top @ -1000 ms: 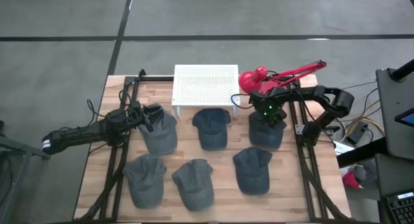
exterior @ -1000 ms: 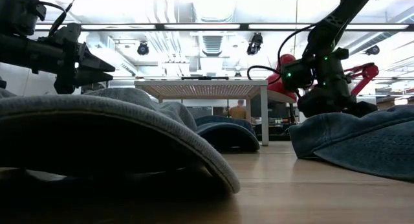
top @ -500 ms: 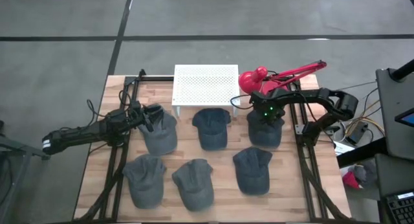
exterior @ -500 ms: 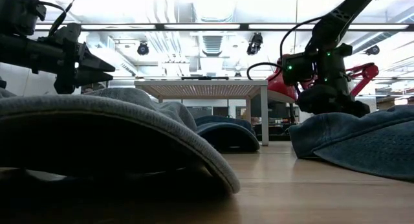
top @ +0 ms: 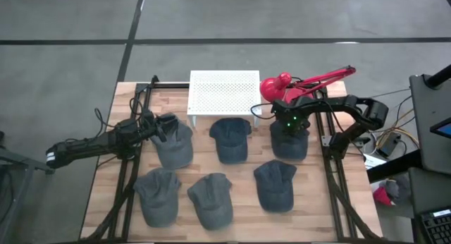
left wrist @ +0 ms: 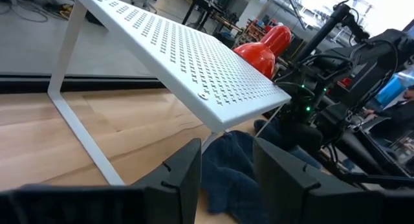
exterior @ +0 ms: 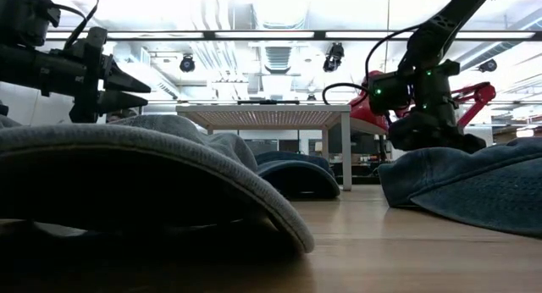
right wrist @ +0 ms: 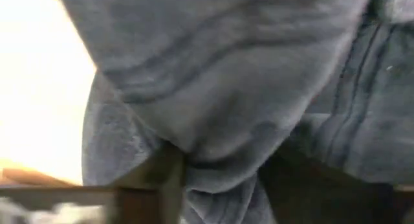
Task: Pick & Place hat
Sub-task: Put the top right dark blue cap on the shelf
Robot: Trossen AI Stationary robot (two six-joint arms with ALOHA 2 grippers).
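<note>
Several grey-blue denim hats lie in two rows on the wooden table. My right gripper (top: 289,129) is down on the far end of the far-right hat (top: 289,148), shut on its cloth (right wrist: 220,120). My left gripper (top: 163,128) hovers open over the far-left hat (top: 176,147), its fingers (left wrist: 184,175) apart with nothing between them. In the low view it stands above that hat's crown (exterior: 161,128). All the hats rest flat on the table. My right gripper pinches a bunched fold of the hat's cloth (right wrist: 217,169) between its two fingers (right wrist: 162,182), at the hat's far end. It comes from above, slanting down from the table's right. The hat still lies on the table.
A white perforated rack (top: 224,92) stands on thin legs at the far middle, with the middle far hat (top: 230,141) just before it. A red object (top: 276,85) sits at the far right. Three more hats (top: 211,199) fill the near row. Black frame rails (top: 331,173) run along both sides.
My right arm has shifted slightly over the far-right hat, settling toward the table's left. The hat has stayed on the table.
</note>
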